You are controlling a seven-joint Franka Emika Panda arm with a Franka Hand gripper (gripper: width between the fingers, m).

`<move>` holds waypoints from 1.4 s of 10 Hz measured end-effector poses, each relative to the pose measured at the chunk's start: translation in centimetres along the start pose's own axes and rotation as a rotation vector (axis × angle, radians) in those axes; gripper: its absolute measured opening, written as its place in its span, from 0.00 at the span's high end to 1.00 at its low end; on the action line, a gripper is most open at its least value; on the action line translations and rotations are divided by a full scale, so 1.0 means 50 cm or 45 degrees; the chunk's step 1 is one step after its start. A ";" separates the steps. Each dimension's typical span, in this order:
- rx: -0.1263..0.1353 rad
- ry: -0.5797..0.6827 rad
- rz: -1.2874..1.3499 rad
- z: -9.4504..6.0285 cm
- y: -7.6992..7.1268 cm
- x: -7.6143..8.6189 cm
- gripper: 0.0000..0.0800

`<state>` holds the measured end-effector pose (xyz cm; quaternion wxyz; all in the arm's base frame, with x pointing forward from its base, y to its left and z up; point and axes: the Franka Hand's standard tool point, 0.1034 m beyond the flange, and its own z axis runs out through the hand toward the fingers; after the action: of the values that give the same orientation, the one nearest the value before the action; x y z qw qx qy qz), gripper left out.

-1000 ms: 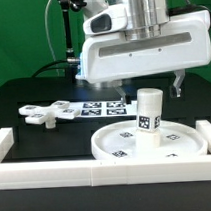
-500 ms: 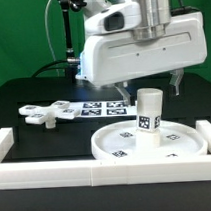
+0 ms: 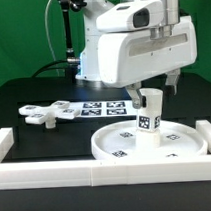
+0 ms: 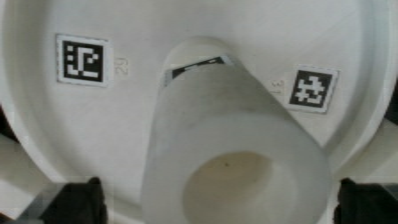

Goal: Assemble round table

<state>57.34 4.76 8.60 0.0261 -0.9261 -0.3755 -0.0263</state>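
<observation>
Your gripper (image 3: 155,95) hangs over post (image 3: 149,119): jaws wide, one finger either side of post top, gripping nothing. Post upright on round disc (image 3: 111,145), just behind white frame (image 3: 57,174). Cross-shaped foot (image 3: 49,113) lies apart, toward exterior view's left, beside marker board (image 3: 102,108).

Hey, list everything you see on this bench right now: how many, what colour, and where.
round disc: one, white with tags, on the table inside the frame
post: one, white with a tag, upright on the round disc
cross-shaped foot: one, white with tags, on the table at the exterior view's left, apart from the round disc
frame: one, white, walls along the front and both sides
marker board: one, white with black tags, flat behind the round disc
table: one, black
robot arm: one, white, above the round disc
end effector: one, dark fingers, open, either side of the post's top
</observation>
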 end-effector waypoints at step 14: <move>-0.051 -0.150 -1.328 0.015 0.012 -0.028 0.19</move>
<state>56.75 3.40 7.72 -0.0293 -0.6162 -0.7870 0.0091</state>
